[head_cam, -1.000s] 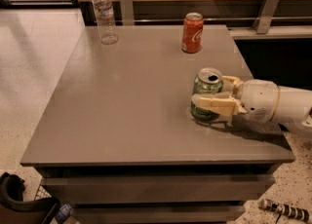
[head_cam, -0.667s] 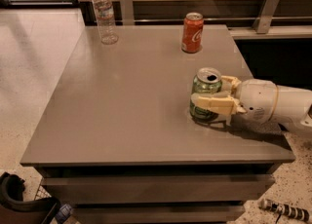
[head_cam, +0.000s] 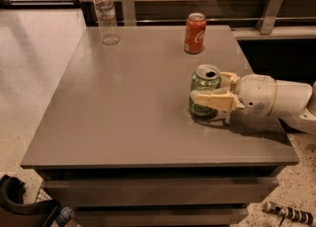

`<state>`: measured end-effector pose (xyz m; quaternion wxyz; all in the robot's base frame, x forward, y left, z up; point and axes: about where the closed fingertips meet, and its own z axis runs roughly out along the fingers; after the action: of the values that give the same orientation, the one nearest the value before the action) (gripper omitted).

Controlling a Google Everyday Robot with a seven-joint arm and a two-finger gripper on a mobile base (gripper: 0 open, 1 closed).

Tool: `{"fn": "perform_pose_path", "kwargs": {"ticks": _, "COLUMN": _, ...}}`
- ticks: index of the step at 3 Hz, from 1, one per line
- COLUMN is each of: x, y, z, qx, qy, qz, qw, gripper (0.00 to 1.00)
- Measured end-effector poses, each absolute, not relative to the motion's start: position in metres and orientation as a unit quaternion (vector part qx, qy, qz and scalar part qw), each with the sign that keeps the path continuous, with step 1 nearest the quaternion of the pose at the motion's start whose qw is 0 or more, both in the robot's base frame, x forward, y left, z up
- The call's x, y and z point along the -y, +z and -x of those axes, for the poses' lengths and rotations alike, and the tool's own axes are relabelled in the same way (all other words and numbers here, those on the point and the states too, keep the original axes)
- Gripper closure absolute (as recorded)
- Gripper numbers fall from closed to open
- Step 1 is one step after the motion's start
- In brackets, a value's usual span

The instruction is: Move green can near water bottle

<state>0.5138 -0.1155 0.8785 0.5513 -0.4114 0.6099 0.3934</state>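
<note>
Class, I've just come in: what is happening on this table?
The robot's gripper, reaching in from the right, is closed around the green can, upright on the right side of the table. The water bottle stands at the far left corner, well apart. A red can stands near the far edge. The green can is not yet near the bottle.

The robot's single arm (head_cam: 301,105) is showing at the right edge of the view and lying almost level, pointing left. Its white cylindrical wrist (head_cam: 266,95) is carrying the gripper (head_cam: 209,90) at its left end, a little right of the view's centre. The gripper is clasping the green can (head_cam: 201,84) from the side, with the jaws pressing against its body. One cream finger (head_cam: 212,99) is crossing the near side of the can at mid-height, while the other is running along the far side, mostly hidden. Both fingers are lying horizontal, holding the can upright between them.
</note>
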Motion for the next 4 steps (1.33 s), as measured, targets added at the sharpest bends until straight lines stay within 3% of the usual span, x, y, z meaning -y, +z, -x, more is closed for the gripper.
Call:
{"fn": "perform_pose_path", "kwargs": {"ticks": 2, "x": 0.08, "y": 0.896, "z": -0.635, "qx": -0.636, "qy": 0.402, "qz": 0.361, "qw": 0.551, "gripper": 1.0}}
{"fn": "perform_pose_path", "kwargs": {"ticks": 4, "x": 0.038, "y": 0.883, "z": -0.73, "qx": -0.702, "qy": 0.327, "qz": 0.309, "qw": 0.551, "gripper": 1.0}}
